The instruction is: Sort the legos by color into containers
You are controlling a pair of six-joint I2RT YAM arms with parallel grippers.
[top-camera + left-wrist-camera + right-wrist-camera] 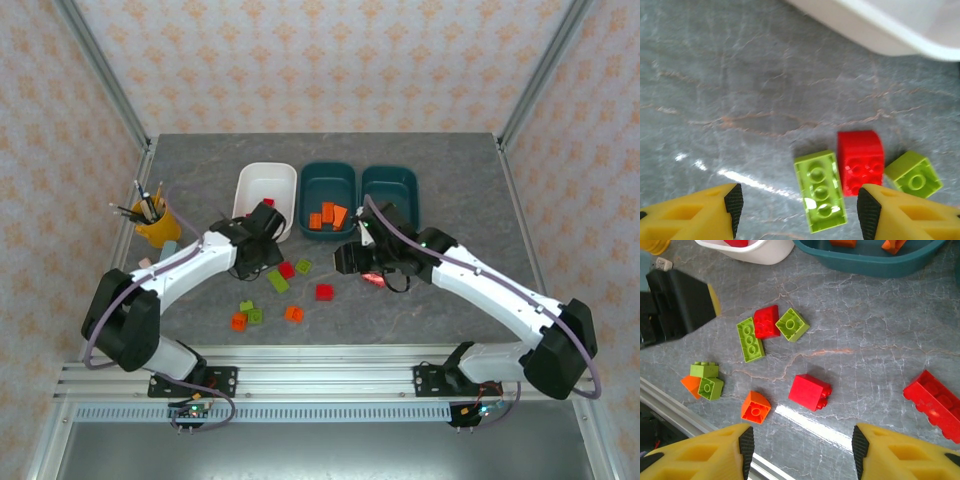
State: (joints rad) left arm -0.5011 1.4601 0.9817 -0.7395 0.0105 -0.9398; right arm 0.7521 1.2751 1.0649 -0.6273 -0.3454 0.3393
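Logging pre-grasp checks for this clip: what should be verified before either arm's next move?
1. Left gripper open: ok.
2. Oblong lime green brick clear of the red brick beside it: not ok, touching.
3. Right gripper open: ok.
4. Lone red brick apart from neighbours: ok.
5. Middle teal tub holds orange bricks: ok.
6. Right teal tub contents: cannot tell.

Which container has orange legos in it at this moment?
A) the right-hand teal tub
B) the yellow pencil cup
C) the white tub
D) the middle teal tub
D: in the top view, the orange legos lie inside the middle teal tub, the one between the white tub and the other teal one.
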